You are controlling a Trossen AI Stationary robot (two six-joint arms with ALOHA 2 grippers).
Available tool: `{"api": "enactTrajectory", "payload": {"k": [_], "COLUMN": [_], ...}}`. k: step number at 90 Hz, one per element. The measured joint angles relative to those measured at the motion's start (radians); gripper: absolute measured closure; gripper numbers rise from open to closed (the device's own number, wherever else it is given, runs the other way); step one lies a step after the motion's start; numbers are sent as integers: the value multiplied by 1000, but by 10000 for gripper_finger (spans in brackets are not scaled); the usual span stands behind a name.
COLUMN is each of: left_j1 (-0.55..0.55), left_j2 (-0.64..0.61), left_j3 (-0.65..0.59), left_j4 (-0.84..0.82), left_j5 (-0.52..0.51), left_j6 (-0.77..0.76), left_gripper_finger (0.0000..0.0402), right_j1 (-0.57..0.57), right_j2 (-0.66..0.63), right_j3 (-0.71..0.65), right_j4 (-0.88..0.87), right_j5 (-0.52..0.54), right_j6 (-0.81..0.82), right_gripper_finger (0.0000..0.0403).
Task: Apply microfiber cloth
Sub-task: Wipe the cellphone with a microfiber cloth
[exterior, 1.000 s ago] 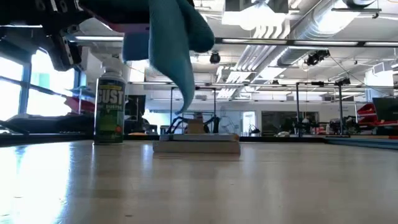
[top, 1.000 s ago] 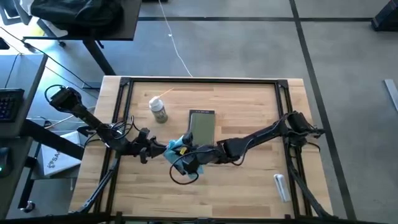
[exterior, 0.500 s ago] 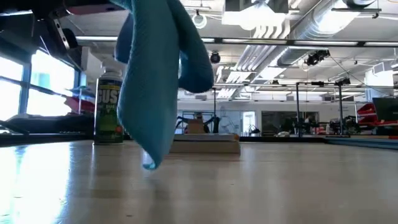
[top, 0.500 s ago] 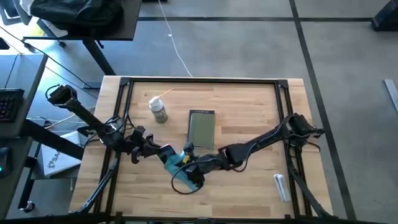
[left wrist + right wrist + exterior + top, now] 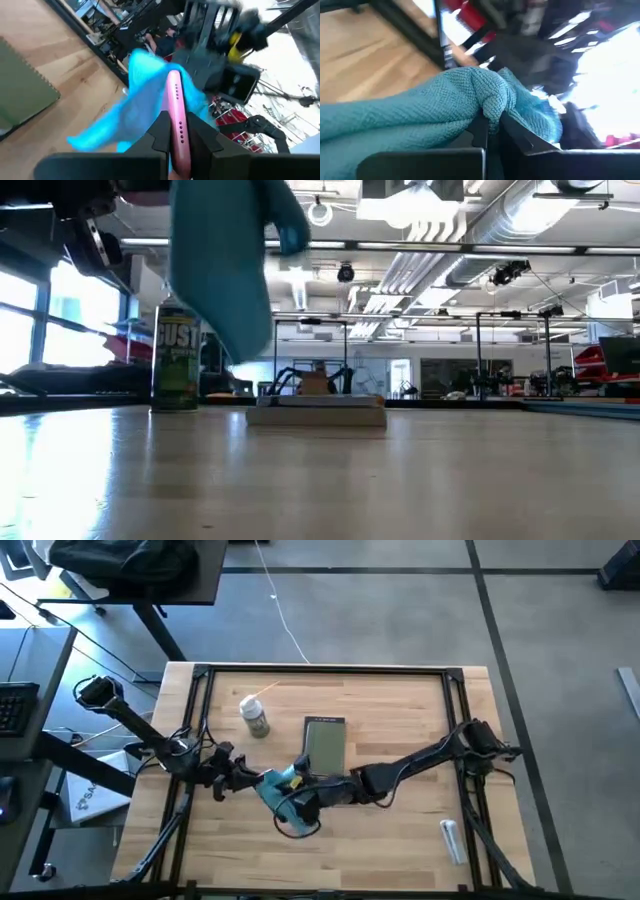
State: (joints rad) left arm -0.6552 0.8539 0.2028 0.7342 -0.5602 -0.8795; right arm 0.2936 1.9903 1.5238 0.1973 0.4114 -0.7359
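Two grippers meet above the table [image 5: 420,830], just past the tablet's [image 5: 324,745] six o'clock end. The left gripper [image 5: 176,131] clamps a pink phone [image 5: 176,115] edge-on between its fingers, reaching in from nine o'clock. The right gripper [image 5: 490,125], coming from three o'clock, pinches a bunched fold of the microfiber cloth [image 5: 425,117], which drapes against the phone (its turquoise folds spread behind the pink edge in the left wrist view). Seen from table height, the cloth [image 5: 225,270] hangs clear of the wood. At ten o'clock of the tablet stands a spray can [image 5: 255,717], upright.
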Motion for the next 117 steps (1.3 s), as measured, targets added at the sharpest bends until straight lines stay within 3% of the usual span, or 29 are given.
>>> {"api": "enactTrajectory", "payload": {"k": [25,46,58,82,117], "left_j1": [35,102,131,147,145], "left_j2": [35,35,7,-97,-226], "left_j3": [0,0,0,3,8], "left_j4": [51,88,110,116,102], "left_j5": [-82,-96,-52,0,77], "left_j6": [-13,-18,11,102,147], "left_gripper_finger": [387,387,387,387,387], "right_j1": [-37,-34,-28,21,102], "right_j2": [9,39,39,39,-56], "right_j3": [0,1,2,2,-2], "right_j4": [26,-6,-47,-90,-234], "right_j5": [-73,-151,-180,-172,-26], "right_j6": [45,108,164,183,210], "right_gripper_finger": [403,403,403,403,403]}}
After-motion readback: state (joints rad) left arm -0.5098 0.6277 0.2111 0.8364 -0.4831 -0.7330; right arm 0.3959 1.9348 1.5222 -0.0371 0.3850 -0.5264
